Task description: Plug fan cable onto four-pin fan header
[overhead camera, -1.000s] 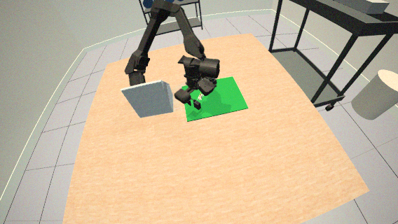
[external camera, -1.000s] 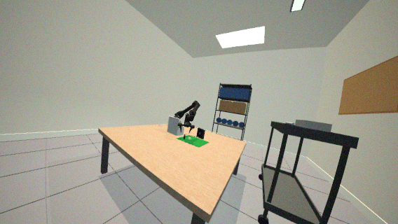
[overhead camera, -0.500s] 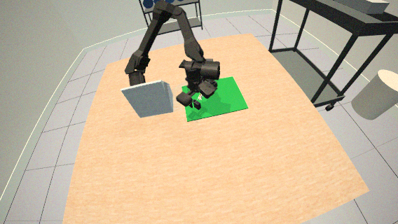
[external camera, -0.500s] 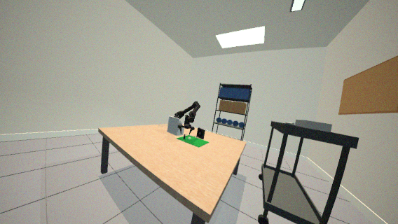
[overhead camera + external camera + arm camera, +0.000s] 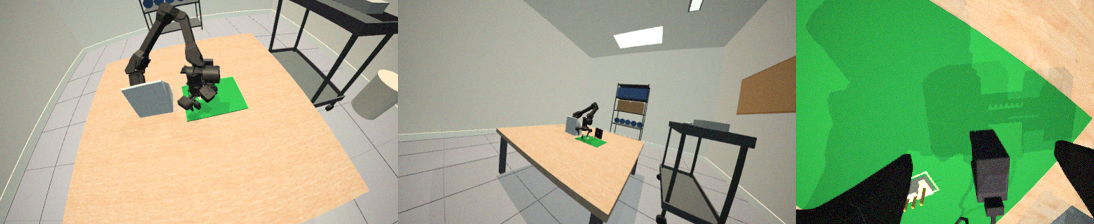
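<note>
The black plug (image 5: 992, 170) stands between the claw's (image 5: 983, 151) open, untouching fingers

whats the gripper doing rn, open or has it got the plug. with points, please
Black parallel-jaw gripper (image 5: 197, 99) (image 5: 984, 155): open, holding nothing; the small black rectangular plug (image 5: 992, 175) shows between its spread fingers, ungripped.

We are seeing a bright green board (image 5: 235, 94) (image 5: 598, 142) (image 5: 876, 110), darker green where shadows are crossing it. The surface (image 5: 217, 157) (image 5: 566, 154) (image 5: 1068, 30) is showing pale orange-tan with fine lighter streaks. In the wrist view, we are finding the plug (image 5: 992, 175) black and dark grey, the header (image 5: 927, 188) white and grey with a pale outline, its pins (image 5: 914, 202) golden brown, and the jaws solid black. The block (image 5: 151, 99) (image 5: 572, 126) is looking blue-grey, and the floor (image 5: 45, 147) (image 5: 468, 164) is carrying dark lines over pale lilac-grey.
</note>
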